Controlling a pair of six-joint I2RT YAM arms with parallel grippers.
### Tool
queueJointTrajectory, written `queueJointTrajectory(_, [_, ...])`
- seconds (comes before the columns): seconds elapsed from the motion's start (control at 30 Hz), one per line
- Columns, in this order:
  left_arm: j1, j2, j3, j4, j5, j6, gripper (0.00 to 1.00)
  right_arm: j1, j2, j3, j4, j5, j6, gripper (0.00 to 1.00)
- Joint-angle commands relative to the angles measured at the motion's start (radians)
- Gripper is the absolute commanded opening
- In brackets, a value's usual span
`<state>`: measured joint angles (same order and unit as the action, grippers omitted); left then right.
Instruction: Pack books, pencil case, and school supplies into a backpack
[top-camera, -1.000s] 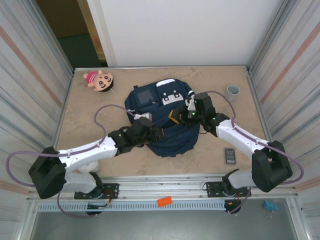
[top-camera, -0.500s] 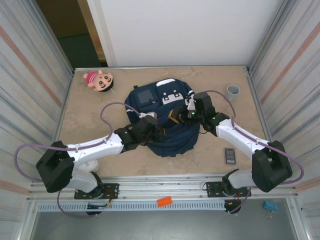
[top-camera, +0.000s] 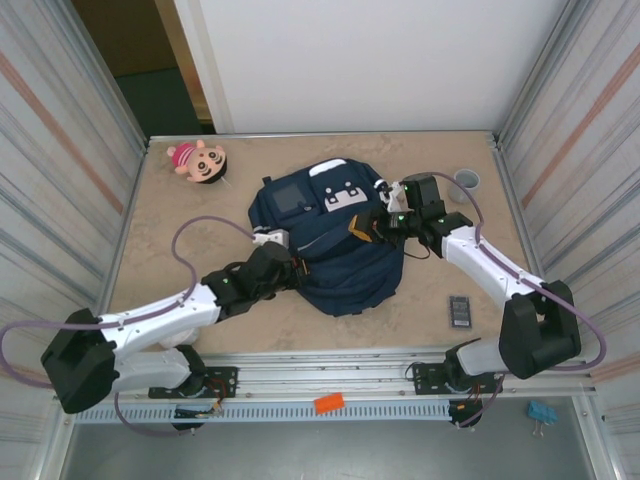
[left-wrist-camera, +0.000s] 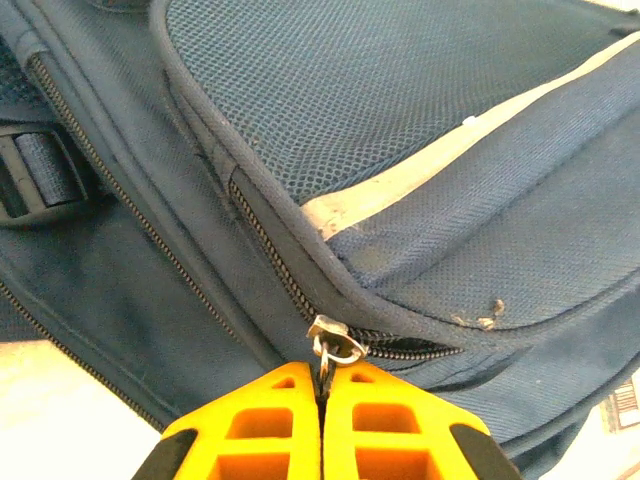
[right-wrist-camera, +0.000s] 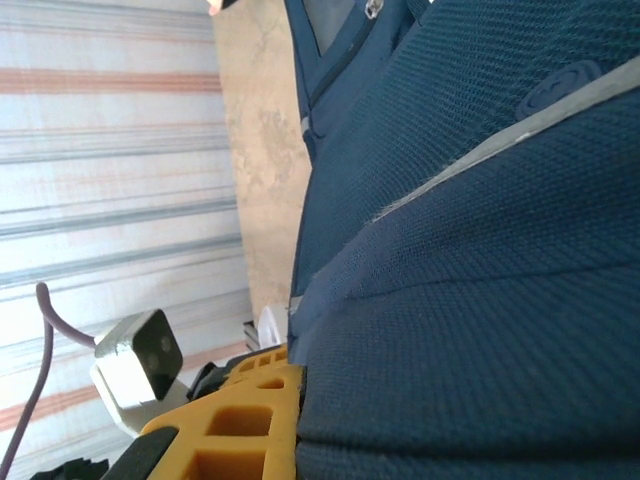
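1 navy backpack (top-camera: 345, 278), 1 pink plush doll (top-camera: 198, 160), 1 grey cup (top-camera: 466, 181), 1 dark calculator-like device (top-camera: 459, 310), 2 arms: left arm (top-camera: 170, 315), right arm (top-camera: 490, 268)

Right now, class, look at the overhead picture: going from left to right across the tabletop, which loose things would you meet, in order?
doll → backpack → cup

Navy backpack (top-camera: 340, 272) flat; calculator (top-camera: 459, 310) well apart
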<state>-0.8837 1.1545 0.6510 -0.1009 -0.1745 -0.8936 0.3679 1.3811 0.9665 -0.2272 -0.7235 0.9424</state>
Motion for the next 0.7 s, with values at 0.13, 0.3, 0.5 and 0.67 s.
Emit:
queueJointTrajectory(0.13, [0.052, 0.002, -0.012, 0.048, 0.034, 0.065, 0.0, 0.04, -0.031, -0.018, 0.1, 0.088, 0.041, 0.37])
queueJointTrajectory(0.3, [0.052, 0.066, 0.037, 0.105, 0.123, 0.076, 0.0, 0.158, -0.028, -0.095, 0.225, 0.203, 0.148, 0.49])
queueJointTrajectory(0.5, [0.05, 0.077, 0.042, 0.157, 0.183, 0.067, 0.0, 0.24, 0.051, -0.102, 0.314, 0.261, 0.208, 0.46])
queueJointTrajectory(0.67, [0.052, 0.038, 0.027, 0.099, 0.125, 0.092, 0.0, 0.232, 0.069, -0.067, 0.278, 0.242, 0.166, 0.09])
